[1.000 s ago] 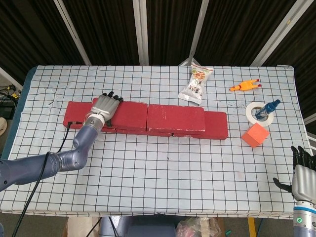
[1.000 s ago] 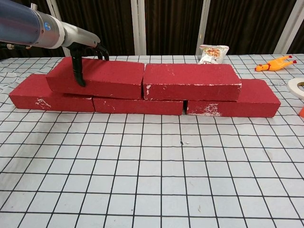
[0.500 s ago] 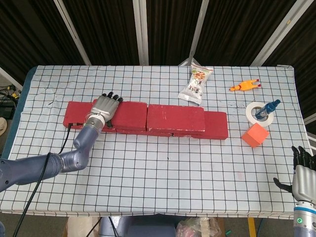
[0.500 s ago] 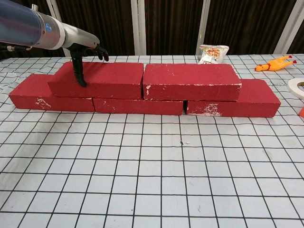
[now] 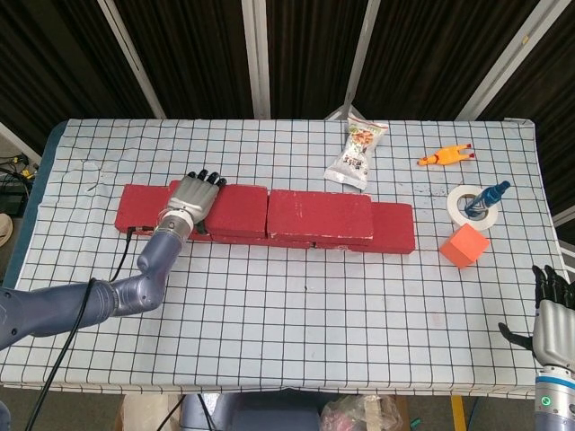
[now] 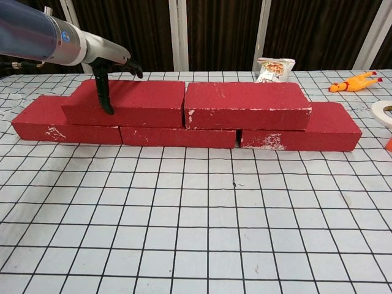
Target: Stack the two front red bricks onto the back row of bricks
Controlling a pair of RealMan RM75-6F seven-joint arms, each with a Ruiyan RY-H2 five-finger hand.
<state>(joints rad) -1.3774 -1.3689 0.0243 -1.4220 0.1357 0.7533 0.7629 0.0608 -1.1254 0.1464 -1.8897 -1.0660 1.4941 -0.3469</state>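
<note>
Now on the counter: three red bricks in a bottom row, laid end to end across the middle of the checked cloth. On top, two more red bricks, edge to edge: left top brick spanning the first joint below, right top brick spanning the second. Both flat and level, ends nearly touching.

Left robot hand laid over the left end of the left top brick, palm on its top face, fingers reaching toward the far edge, thumb down the near face. Gripping that brick across its width.

Right robot hand low at the counter's near right corner, well apart from the bricks, fingers spread and upright, holding nothing.

Behind the bricks, a snack bag. Further right, a rubber chicken, a tape roll with a blue item lying across it, and an orange cube just in front of the roll.
</note>
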